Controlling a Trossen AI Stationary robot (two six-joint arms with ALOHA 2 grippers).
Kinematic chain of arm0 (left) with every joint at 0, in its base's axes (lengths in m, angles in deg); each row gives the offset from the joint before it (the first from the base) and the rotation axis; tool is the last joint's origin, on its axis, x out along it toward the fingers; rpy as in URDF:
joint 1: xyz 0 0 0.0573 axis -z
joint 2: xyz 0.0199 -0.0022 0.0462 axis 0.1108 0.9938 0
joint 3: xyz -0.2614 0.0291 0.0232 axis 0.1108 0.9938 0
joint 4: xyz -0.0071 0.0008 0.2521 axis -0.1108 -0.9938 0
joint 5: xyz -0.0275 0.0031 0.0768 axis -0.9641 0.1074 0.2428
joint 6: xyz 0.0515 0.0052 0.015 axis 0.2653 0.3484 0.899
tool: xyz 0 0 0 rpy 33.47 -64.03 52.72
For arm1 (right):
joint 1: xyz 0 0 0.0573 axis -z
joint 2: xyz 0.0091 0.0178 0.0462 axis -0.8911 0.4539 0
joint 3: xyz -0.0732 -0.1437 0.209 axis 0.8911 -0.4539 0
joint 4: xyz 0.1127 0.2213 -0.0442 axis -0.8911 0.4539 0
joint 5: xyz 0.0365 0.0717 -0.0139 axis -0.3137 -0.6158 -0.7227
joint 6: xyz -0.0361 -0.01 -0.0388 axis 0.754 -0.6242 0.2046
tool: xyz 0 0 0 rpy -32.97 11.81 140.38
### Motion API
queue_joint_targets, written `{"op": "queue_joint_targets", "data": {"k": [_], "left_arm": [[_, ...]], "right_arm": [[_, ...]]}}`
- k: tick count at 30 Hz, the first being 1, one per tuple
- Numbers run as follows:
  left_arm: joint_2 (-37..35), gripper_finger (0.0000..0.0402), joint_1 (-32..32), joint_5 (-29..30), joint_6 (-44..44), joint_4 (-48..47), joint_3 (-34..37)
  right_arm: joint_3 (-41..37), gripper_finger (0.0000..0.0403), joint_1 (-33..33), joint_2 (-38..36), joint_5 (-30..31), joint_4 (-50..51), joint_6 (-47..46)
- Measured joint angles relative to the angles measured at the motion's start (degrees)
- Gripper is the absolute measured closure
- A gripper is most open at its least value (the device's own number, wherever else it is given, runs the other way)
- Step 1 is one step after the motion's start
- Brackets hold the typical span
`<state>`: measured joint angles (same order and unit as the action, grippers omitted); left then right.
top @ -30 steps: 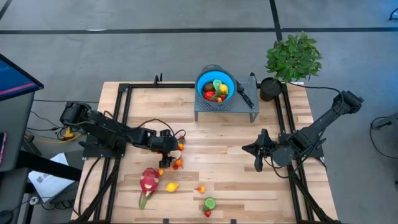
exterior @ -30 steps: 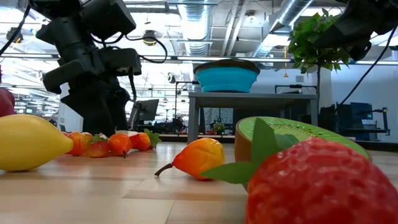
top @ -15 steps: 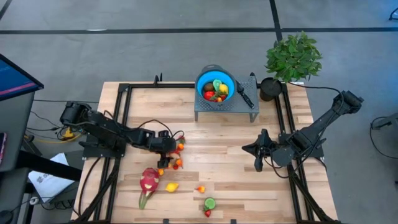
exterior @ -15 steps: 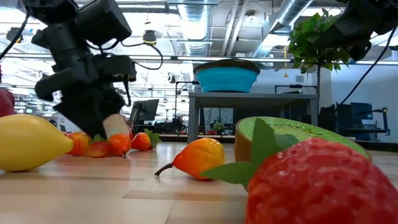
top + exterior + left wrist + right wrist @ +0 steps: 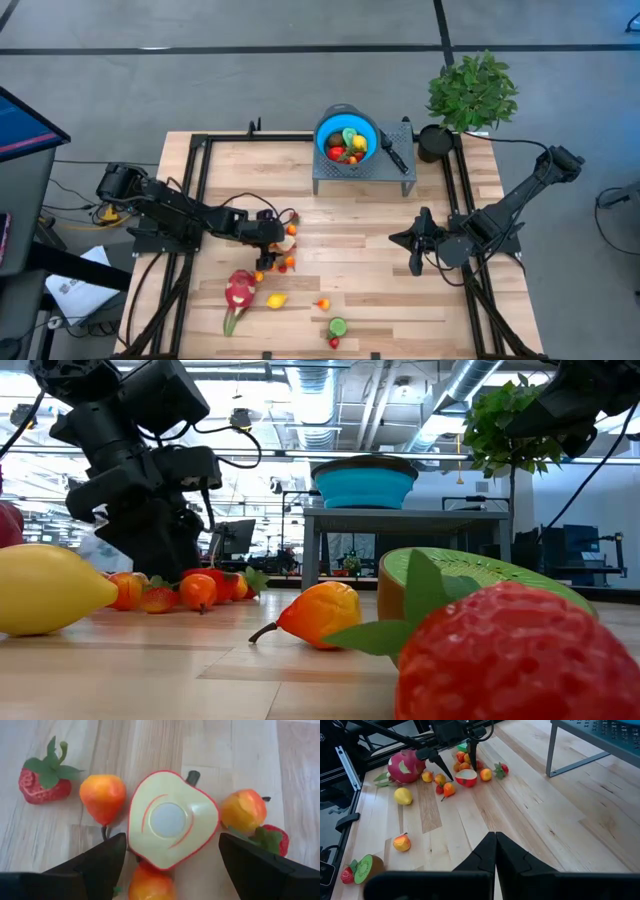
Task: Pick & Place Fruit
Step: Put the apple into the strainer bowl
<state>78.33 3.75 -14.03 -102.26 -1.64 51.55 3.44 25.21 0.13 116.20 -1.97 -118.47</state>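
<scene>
My left gripper (image 5: pixel 170 855) is wide open and holds nothing. Its fingers stand on each side of the half apple (image 5: pixel 171 818) so I can pinch it. Little fruits crowd close around it, like the strawberry (image 5: pixel 44 777) at the upper left. My right gripper (image 5: pixel 418 246) waits shut at the middle right. The blue bowl (image 5: pixel 347 135), top middle, already holds some fruit.

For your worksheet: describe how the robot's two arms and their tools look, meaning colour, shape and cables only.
Both arms are dark, almost black, built of chunky jointed segments. The left arm carries thin black cables looping beside its tool. The right arm is just as thick, and a black cable runs to its far end. Its tool ends in two tapered, wedge-shaped black fingers.
</scene>
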Motion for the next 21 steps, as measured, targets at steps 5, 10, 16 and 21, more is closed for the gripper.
{"op": "queue_joint_targets", "data": {"k": [5, 10, 16, 21], "left_arm": [[0.0, 0.0088, 0.0, 0.0, 0.0, 1.3, 0.0], [0.0, 0.0088, 0.0, 0.0, 0.1, 2.9, 0.0], [0.0, 0.0088, 0.0, 0.0, 0.1, 4.3, 1.3], [0.0, 0.0088, 0.0, 0.0, 0.2, 7.4, 3.0]], "right_arm": [[0.0, 0.0403, 0.0, 0.0, 0.0, 0.0, 0.0], [0.0, 0.0403, 0.0, 0.0, 0.1, 0.0, 0.0], [0.0, 0.0403, 0.0, 0.0, 0.1, 0.0, 0.0], [0.0, 0.0403, 0.0, 0.0, 0.1, 0.0, 0.0]]}}
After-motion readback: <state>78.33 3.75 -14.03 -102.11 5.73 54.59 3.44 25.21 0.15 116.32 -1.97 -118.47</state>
